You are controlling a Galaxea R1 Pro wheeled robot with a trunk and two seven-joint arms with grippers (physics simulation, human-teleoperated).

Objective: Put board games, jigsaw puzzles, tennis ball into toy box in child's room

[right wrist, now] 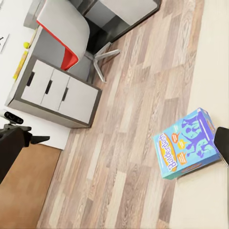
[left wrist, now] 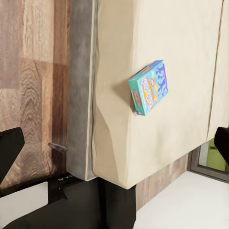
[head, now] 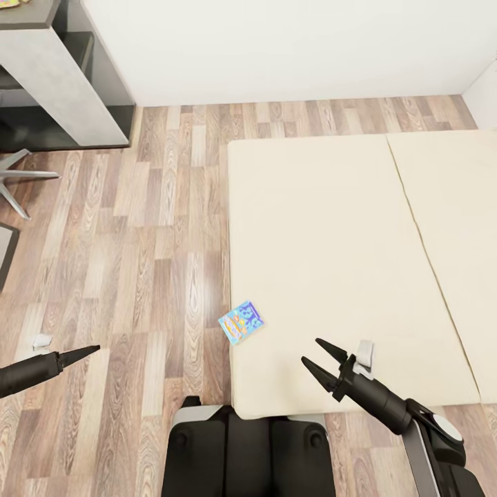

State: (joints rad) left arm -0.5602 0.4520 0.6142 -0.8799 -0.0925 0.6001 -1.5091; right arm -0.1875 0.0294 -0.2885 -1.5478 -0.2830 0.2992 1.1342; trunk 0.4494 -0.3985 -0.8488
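Note:
One small blue board game [head: 241, 322] lies flat on the cream bed [head: 331, 228], at the mattress's near-left edge. It also appears in the left wrist view [left wrist: 149, 88] and the right wrist view [right wrist: 187, 149]. My right gripper [head: 312, 351] hovers open over the bed, just right of the box and apart from it. My left gripper [head: 83, 355] hangs over the floor left of the bed, its fingers [left wrist: 9, 148] spread wide with nothing between them. The table [head: 62, 76] stands at the far left. A tiny yellow-green ball [right wrist: 26, 45] rests on the table's top [right wrist: 14, 28]. The toy box is only partly in view.
Wood-plank floor [head: 152, 228] runs between the bed and the table. A red-seated swivel chair [right wrist: 62, 38] stands by the white drawers [right wrist: 57, 90]; its star base [head: 17, 176] juts out at the left. My base [head: 248, 442] touches the bed's near edge.

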